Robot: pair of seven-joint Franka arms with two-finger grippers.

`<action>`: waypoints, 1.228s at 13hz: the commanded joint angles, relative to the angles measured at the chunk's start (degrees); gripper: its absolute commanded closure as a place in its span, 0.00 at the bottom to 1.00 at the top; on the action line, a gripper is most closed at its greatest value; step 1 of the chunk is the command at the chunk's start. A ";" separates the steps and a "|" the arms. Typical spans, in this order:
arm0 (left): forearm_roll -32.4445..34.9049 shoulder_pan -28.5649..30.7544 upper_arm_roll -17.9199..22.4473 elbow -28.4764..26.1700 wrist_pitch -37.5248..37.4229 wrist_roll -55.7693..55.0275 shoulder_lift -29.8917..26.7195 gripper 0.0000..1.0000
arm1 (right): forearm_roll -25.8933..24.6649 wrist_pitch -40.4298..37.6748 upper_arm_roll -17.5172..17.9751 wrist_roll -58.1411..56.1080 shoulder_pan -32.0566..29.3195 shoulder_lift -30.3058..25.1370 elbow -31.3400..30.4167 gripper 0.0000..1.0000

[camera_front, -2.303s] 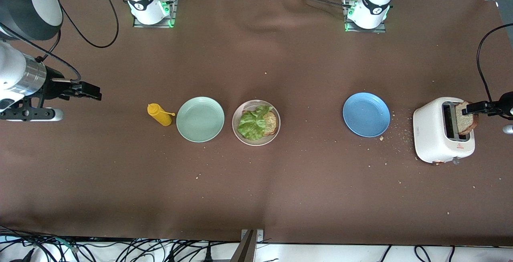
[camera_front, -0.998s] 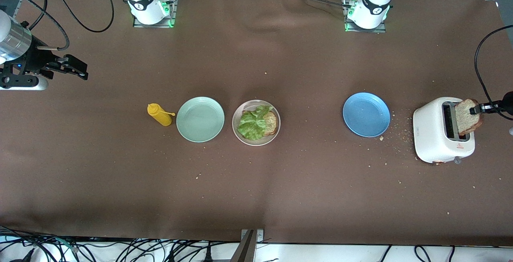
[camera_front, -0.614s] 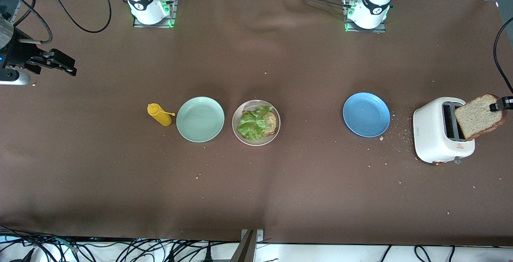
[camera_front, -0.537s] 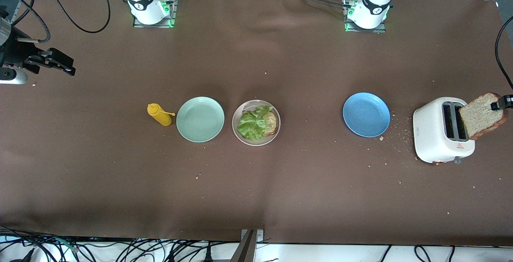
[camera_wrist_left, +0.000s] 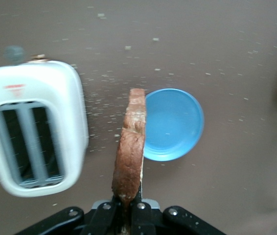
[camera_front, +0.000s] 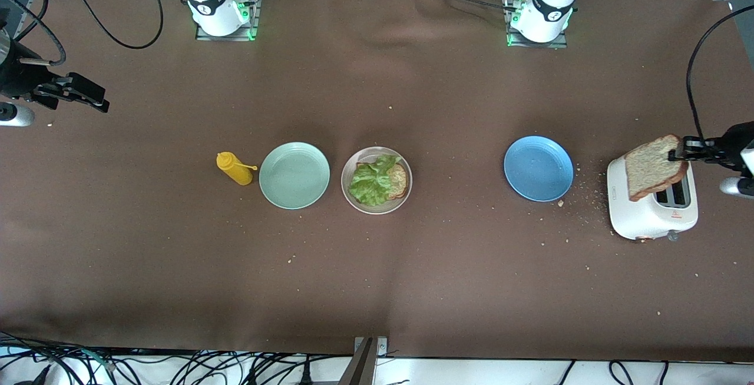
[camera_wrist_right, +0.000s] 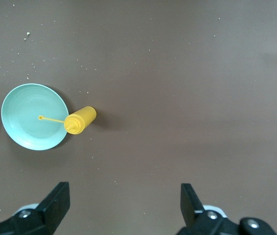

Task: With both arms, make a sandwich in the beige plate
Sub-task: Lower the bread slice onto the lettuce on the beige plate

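Surface: brown cloth-covered table [camera_front: 377,267], scattered with crumbs, thickest near the toaster.

Item, toaster [camera_front: 652,208]: white, two slots, at the left arm's end of the table. We note both slots now stand empty in the left wrist view.

Item, toast [camera_front: 652,167]: a second ago it was partly in the toaster slot; it has since come fully out and now hangs in the air over the toaster, pinched at one edge by the left gripper [camera_front: 683,150], fingers pressed together on the crust. The left wrist view shows the slice edge-on, held upright.

Item, blue plate [camera_front: 538,168]: bare, between the toaster and the beige plate.

Item, beige plate [camera_front: 377,207]: mid-table, carrying the lower slice [camera_front: 399,181] with lettuce [camera_front: 371,182] over most of it. Unmoved over the last seconds.

Item, mint plate [camera_front: 294,175] and mustard bottle [camera_front: 234,168]: just beside one another, toward the right arm's end.

Item, right gripper [camera_front: 88,95]: fingers spread wide, holding nothing, over bare cloth at the right arm's end; it has drifted toward the bases' edge of the table and waits.

Assessment: we judge the extraction finished. What remains is carrying the toast past the blue plate and laying it flat on the lettuce, which calls for turning the slice level.
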 commanded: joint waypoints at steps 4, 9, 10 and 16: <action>-32.36 -4.99 -2.19 0.54 -1.84 -12.29 11.00 1.00 | 0.99 0.33 0.13 -0.70 -0.13 0.45 1.08 0.00; -47.53 -15.61 -2.37 1.94 4.11 -10.21 22.18 1.00 | 1.07 0.15 0.13 -0.87 -0.13 0.45 0.99 0.00; -50.35 -17.28 -2.37 1.94 4.91 -7.15 24.02 1.00 | 0.99 0.24 0.13 -0.87 -0.13 0.45 0.99 0.00; -57.40 -25.55 -2.28 1.41 14.83 2.10 29.66 1.00 | 1.25 0.24 0.13 -0.87 -0.13 0.45 1.08 0.00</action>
